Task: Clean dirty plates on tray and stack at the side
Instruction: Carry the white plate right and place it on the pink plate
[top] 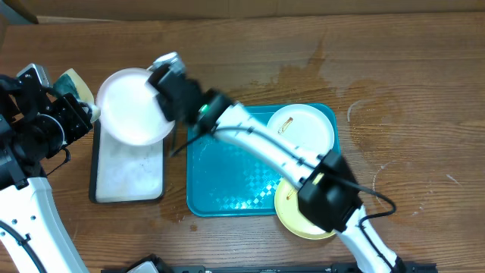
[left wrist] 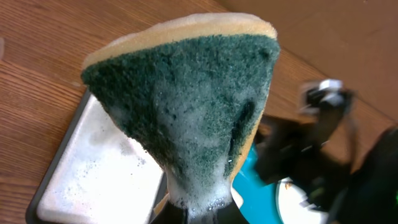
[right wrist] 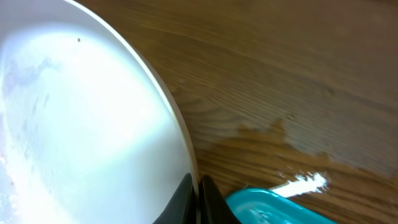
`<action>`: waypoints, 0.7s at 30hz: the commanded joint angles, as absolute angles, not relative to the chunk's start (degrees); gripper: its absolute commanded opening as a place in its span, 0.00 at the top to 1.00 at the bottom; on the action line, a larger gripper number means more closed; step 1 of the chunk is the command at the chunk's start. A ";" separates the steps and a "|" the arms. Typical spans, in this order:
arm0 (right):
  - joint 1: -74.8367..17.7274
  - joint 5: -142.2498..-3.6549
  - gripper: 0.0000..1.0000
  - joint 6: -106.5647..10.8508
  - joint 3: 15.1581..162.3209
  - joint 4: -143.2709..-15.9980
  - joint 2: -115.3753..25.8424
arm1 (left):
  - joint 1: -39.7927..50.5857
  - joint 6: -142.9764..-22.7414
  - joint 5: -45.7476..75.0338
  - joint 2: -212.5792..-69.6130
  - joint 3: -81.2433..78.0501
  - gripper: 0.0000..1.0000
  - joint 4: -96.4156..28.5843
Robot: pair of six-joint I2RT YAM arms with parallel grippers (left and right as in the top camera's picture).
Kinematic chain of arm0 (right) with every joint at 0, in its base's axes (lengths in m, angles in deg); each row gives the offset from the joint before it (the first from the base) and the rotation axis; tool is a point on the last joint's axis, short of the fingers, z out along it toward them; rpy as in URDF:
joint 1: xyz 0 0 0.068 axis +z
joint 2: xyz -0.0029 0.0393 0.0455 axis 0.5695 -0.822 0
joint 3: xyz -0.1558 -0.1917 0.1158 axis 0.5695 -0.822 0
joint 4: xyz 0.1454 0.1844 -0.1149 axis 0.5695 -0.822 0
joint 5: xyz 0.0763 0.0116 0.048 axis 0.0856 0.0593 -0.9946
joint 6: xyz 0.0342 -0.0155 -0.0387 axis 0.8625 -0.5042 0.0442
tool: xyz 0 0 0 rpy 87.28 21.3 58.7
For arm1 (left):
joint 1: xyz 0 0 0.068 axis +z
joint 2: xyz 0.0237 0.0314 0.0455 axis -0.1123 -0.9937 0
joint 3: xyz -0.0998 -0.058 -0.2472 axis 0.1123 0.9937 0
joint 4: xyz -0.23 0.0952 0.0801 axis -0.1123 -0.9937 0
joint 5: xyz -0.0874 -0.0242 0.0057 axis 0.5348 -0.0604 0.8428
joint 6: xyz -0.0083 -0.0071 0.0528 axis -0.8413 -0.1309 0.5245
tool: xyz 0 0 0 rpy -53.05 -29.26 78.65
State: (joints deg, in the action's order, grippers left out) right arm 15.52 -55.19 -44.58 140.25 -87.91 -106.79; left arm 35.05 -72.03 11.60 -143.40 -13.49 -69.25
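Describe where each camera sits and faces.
Overhead: above the table, looking straight down; left arm, right arm, turquoise tray, white plate show.
Left wrist: on the left arm, facing the soapy sponge in the left tool.
Right wrist: on the right arm, facing the plate's rim pinched by the right tool.
Shared: all three see the turquoise tray.

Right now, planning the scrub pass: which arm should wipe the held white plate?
Left. The left hand grips the soapy sponge beside the white plate, which the right hand pinches by the rim above the black-rimmed tray.
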 commanded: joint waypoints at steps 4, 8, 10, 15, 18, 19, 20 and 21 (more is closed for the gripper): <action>4.42 -66.34 0.96 -39.27 142.19 -99.05 -97.61 | 35.31 -72.55 10.51 -143.25 -14.67 0.96 -69.53; -0.54 -67.24 0.96 -40.53 142.19 -105.98 -96.18 | 35.31 -72.55 10.32 -143.27 -14.67 0.96 -69.31; -2.34 -68.05 0.96 -41.23 142.19 -108.47 -95.90 | 35.31 -72.58 9.31 -143.29 -14.67 0.96 -69.31; -3.95 -72.59 0.96 -46.85 142.19 -110.62 -95.84 | 35.31 -72.58 8.46 -143.38 -14.67 0.96 -69.31; -3.67 -76.74 0.96 -52.08 142.19 -110.77 -95.84 | 35.29 -72.58 8.46 -143.60 -14.67 0.96 -69.36; -3.47 -78.32 0.96 -53.71 142.19 -110.94 -95.84 | 35.29 -72.55 8.46 -143.77 -14.67 0.96 -69.40; -3.26 -79.76 0.96 -54.79 142.19 -111.18 -95.84 | 35.29 -72.55 8.46 -143.97 -14.67 0.96 -69.51; -3.12 -82.19 0.96 -56.23 142.19 -111.53 -95.84 | 35.29 -72.55 8.48 -144.15 -14.67 0.96 -69.60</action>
State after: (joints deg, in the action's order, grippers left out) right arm -4.09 -74.43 -49.80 140.46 -111.21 -98.02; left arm 35.05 -72.03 9.03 -143.49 -13.49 -69.55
